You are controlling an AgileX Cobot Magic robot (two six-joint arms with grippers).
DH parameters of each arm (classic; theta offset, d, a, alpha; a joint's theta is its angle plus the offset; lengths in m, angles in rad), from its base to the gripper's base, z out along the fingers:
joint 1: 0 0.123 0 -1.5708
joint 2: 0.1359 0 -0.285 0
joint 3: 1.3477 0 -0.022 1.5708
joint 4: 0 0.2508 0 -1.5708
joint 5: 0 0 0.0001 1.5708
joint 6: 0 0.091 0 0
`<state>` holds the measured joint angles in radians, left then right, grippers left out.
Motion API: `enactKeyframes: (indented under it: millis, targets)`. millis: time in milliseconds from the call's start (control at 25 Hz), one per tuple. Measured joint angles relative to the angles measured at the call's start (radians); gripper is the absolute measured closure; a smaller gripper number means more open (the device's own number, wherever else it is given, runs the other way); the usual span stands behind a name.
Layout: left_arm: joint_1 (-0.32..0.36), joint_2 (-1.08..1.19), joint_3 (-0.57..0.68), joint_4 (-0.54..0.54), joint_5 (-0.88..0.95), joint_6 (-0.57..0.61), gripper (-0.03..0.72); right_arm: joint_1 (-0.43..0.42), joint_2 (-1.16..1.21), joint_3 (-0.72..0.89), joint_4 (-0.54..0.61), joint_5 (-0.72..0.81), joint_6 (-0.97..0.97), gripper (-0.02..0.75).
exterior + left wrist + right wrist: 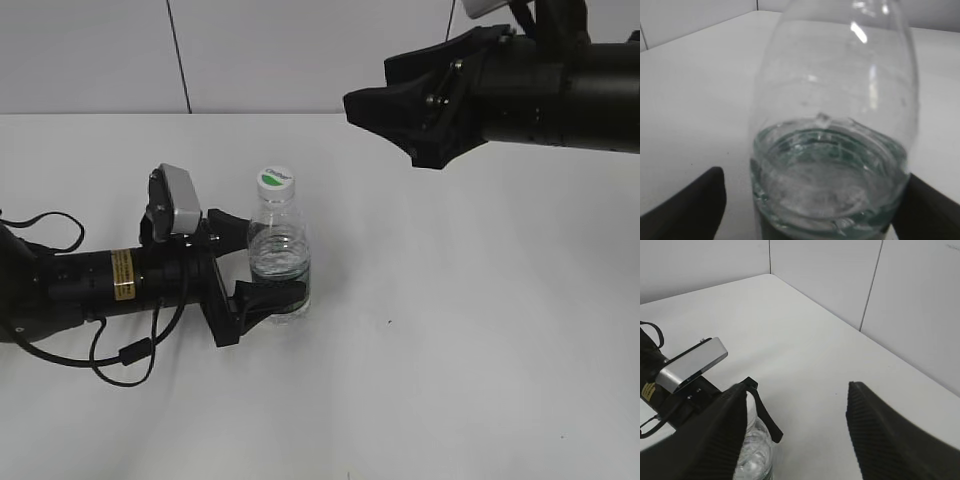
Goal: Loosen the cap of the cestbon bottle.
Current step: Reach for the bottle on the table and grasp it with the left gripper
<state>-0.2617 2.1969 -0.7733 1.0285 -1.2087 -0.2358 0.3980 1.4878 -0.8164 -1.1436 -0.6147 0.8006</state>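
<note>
The cestbon bottle point(278, 250) stands upright on the white table, partly filled with water, which looks dark green low down. Its white cap point(275, 180) with a green mark is on top. My left gripper point(270, 262) lies low on the table, open, with one finger on each side of the bottle's lower body. In the left wrist view the bottle point(835, 125) fills the frame between the fingers point(814, 176), with a gap at the left finger. My right gripper point(390, 110) is open and empty, high up to the right of the cap. It also shows in the right wrist view point(795, 400), with the bottle point(757, 450) below.
The white table point(480, 330) runs to a pale panelled wall at the back. The left arm's silver wrist camera point(178, 200) sits just left of the bottle. Black cables point(120, 350) loop on the table by the left arm.
</note>
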Motion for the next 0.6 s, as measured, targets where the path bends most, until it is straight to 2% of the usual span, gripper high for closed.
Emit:
enactKeyframes:
  millis: [200, 400, 600]
  targets:
    - [-0.001, 0.002, 0.000, -0.001, 0.000, -0.001, 0.139, 0.004, 0.000, -0.028, -0.036, 0.003, 0.020, 0.256]
    - [-0.002, 0.002, -0.001, 0.026, 0.001, -0.002, 0.270, 0.080, 0.005, -0.097, -0.280, 0.100, 0.179, 0.256]
    - [-0.002, 0.002, -0.002, 0.028, 0.001, -0.003, 0.274, 0.122, 0.050, -0.166, -0.488, 0.126, 0.422, 0.256]
